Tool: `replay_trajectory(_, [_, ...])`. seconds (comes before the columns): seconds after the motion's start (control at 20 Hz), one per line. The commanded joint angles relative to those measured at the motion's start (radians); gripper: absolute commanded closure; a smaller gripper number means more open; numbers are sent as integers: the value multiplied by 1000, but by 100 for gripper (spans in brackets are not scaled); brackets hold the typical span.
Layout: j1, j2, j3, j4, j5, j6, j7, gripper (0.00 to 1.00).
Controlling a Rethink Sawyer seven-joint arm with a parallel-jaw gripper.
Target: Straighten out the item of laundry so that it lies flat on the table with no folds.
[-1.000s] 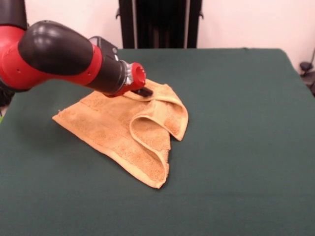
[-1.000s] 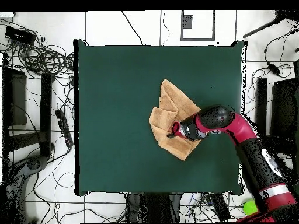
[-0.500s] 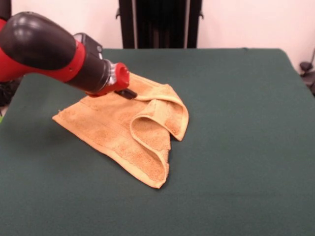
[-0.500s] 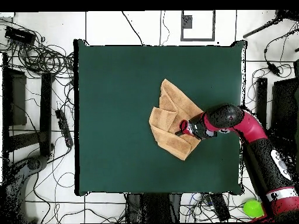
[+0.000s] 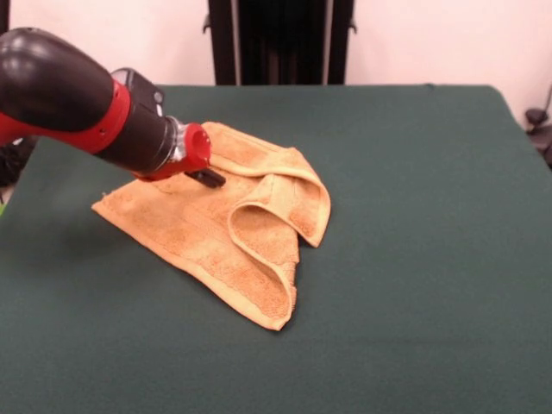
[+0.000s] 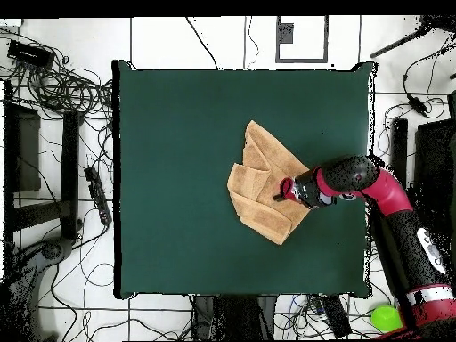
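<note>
The orange-tan item of laundry (image 5: 207, 233) lies crumpled left of the middle of the green table (image 5: 414, 224). Its right part is folded over into a raised loop (image 5: 280, 216); the left part lies flatter. My gripper (image 5: 210, 178) reaches in low from the left, just over the towel's far left part, and only a small black tip shows beyond the red wrist. From overhead the item of laundry (image 6: 258, 183) lies right of the centre of the table (image 6: 178, 160), with the gripper (image 6: 279, 198) over its right edge.
Tangled cables (image 6: 62, 85) cover the floor round the table. A green ball (image 6: 385, 316) lies on the floor by the arm's base. Bare green cloth stretches wide to the right of the towel in the front view.
The arm has drawn back across the towel, leftward in the front view, uncovering its far corner. The towel has kept its shape and place.
</note>
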Motion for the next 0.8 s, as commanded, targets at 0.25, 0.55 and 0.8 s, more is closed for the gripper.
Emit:
replay_trajectory(0.25, [54, 96, -4, -22, 30, 34, -275, 100])
replay_trajectory(0.55, [51, 98, 2, 27, 96, 75, -226, 100])
replay_trajectory(0.8, [53, 111, 6, 38, 136, 86, -213, 100])
